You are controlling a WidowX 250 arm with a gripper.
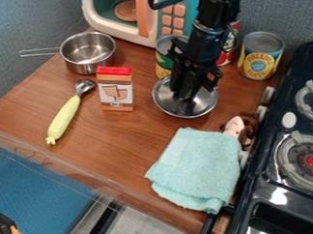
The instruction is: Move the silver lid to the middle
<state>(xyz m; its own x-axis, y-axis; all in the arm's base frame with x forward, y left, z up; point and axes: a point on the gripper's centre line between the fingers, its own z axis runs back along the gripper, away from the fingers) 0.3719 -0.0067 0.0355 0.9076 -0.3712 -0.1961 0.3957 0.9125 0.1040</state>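
Silver-coloured metal is used for the lid, which is located on the wooden counter, in front of the cans. The part should be treated as light and stiff: bending under a normal grip is not expected, but slipping on the smooth surface is likely. Fragility is judged low. Hold is best taken at a central knob, if one is fitted; the lid's centre is hidden by the gripper, which is positioned directly over it. Whether the gripper is clenched, released or closed on the lid cannot be told. If only the rim is gripped, tilting should be anticipated.

The carton is placed to the left of the lid, and the folded towel is laid near its lower edge. For the transfer, a low, level path toward the lower left is advised, with both items cleared. Farther out, the green-handled scoop and the saucepan are set on the left; the stove is installed on the right.
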